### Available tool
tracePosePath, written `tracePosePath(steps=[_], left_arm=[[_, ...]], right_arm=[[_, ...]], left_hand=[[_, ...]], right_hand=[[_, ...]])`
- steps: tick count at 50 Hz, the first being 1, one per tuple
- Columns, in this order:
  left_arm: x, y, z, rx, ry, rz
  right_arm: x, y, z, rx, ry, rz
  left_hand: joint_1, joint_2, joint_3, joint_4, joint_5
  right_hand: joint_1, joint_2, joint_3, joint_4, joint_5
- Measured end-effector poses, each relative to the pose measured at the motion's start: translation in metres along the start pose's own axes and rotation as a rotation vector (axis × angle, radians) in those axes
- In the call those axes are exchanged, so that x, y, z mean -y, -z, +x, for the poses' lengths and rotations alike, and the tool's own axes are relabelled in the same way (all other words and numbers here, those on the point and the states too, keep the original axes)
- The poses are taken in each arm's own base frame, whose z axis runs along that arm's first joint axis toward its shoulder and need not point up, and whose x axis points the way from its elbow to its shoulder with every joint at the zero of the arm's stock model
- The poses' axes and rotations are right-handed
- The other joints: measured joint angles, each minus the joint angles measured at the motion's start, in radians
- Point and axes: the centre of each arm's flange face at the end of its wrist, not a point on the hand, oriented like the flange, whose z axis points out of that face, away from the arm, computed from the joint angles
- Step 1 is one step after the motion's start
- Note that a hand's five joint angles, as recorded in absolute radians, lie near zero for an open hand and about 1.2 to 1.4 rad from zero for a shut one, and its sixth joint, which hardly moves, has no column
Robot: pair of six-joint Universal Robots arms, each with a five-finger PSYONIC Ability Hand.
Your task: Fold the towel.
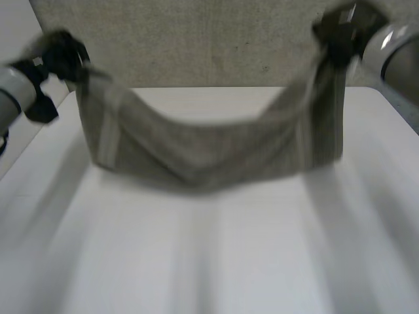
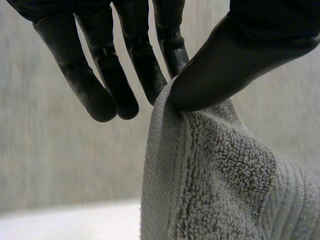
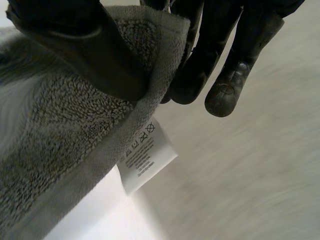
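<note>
Hanging over the desk [image 1: 209, 261], the towel [image 1: 216, 150] sags. We see the left robot hand [image 2: 240, 55] and right robot hand [image 3: 85, 55] pinching its corners.

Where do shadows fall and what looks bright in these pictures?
Head view: soft grey bands lie on the table below the towel. Left wrist view: the towel darkens under the thumb of the left hand. Right wrist view: the white label near the right hand looks bright.
</note>
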Motion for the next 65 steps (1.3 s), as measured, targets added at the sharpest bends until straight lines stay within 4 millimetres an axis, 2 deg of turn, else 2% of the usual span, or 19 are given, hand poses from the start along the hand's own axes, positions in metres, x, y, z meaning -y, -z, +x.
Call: tracePosePath(steps=[1,2,4,7,10,13,17,18,19,22,28,31,34,38,42,47,52,59,65], left_arm=[[0.007,-0.002,0.002,-0.004,0.001,0.023],[0.026,-0.006,0.01,-0.022,0.01,0.093],[0.048,-0.009,0.02,-0.056,0.028,0.18],[0.081,-0.009,0.037,-0.13,0.069,0.32],[0.104,-0.007,0.046,-0.203,0.108,0.433],[0.113,-0.006,0.048,-0.249,0.134,0.495],[0.097,-0.009,0.035,-0.252,0.159,0.493],[0.083,-0.01,0.026,-0.236,0.166,0.463],[0.079,-0.011,0.023,-0.23,0.168,0.452],[0.039,-0.01,0.003,-0.19,0.173,0.344],[-0.032,0.005,-0.024,-0.172,0.145,0.145],[-0.054,0.015,-0.034,-0.168,0.125,0.086],[-0.08,0.033,-0.05,-0.157,0.09,0.007],[-0.082,0.051,-0.06,-0.143,0.067,-0.02],[-0.066,0.071,-0.068,-0.112,0.056,-0.01],[-0.041,0.097,-0.067,-0.093,0.071,0.014],[-0.031,0.122,-0.063,-0.086,0.119,0.026],[-0.04,0.139,-0.067,-0.061,0.176,0.019],[-0.07,0.125,-0.068,-0.076,0.226,-0.034]], right_arm=[[0.007,-0.002,0.005,-0.029,-0.017,0.038],[0.021,-0.005,0.015,-0.084,-0.056,0.116],[0.045,-0.006,0.033,-0.162,-0.133,0.254],[0.077,0.003,0.054,-0.22,-0.214,0.417],[0.087,0.009,0.059,-0.21,-0.239,0.465],[0.08,0.007,0.052,-0.174,-0.22,0.424],[0.054,0.003,0.022,-0.072,-0.132,0.273],[0.043,0.002,0.009,-0.028,-0.095,0.214],[0.038,0.002,0.004,-0.009,-0.08,0.19],[0.009,0.003,-0.028,0.103,0.0,0.054],[-0.046,0.016,-0.07,0.268,0.057,-0.147],[-0.065,0.023,-0.081,0.316,0.058,-0.213],[-0.084,0.038,-0.088,0.361,0.049,-0.283],[-0.086,0.051,-0.081,0.365,0.038,-0.307],[-0.077,0.067,-0.059,0.324,0.027,-0.316],[-0.058,0.091,-0.031,0.266,0.025,-0.321],[-0.045,0.114,-0.005,0.231,0.027,-0.34],[-0.045,0.123,0.008,0.26,0.041,-0.357],[-0.076,0.101,-0.004,0.344,0.021,-0.405]], left_hand=[[0.0,0.0,0.0,0.0,0.0],[0.0,0.0,0.0,0.0,0.0],[0.0,0.0,0.0,0.0,0.0],[0.0,0.0,0.0,0.0,0.0],[0.0,0.0,0.0,0.0,0.0],[0.0,0.005,0.001,0.0,0.0],[0.0,0.005,0.001,0.0,0.0],[0.0,0.005,0.001,0.0,0.0],[0.0,0.005,0.001,0.0,0.0],[0.0,0.005,0.001,0.0,0.0],[0.0,0.005,0.001,0.0,0.0],[0.0,0.005,0.001,0.0,0.0],[0.0,0.005,0.001,0.0,0.0],[0.0,0.005,0.002,0.0,0.0],[0.0,0.005,0.002,0.0,0.0],[0.0,0.005,0.002,0.0,0.0],[0.0,0.005,0.002,0.0,0.0],[0.0,0.005,0.002,0.0,0.0],[0.0,0.005,0.002,0.0,0.0]], right_hand=[[0.0,0.0,0.0,0.0,0.0],[0.001,0.0,0.0,0.0,0.0],[0.001,0.0,0.0,0.0,0.0],[0.001,0.0,0.0,0.0,0.0],[0.001,0.0,0.0,0.0,0.0],[0.001,0.0,0.0,0.0,0.0],[0.001,0.0,0.0,0.0,0.0],[0.001,0.0,0.0,0.0,0.0],[0.001,0.0,0.0,0.0,0.0],[0.001,0.0,0.0,0.0,0.0],[0.001,0.0,0.0,0.0,0.0],[0.001,0.0,0.0,0.0,0.0],[0.001,0.0,0.0,0.0,0.0],[0.001,0.0,0.0,0.0,0.0],[0.001,0.0,0.0,0.0,0.0],[0.001,0.0,0.0,0.0,0.0],[0.001,0.0,0.0,0.0,0.0],[0.001,0.0,0.0,0.0,0.0],[0.001,0.0,0.0,0.0,0.0]])
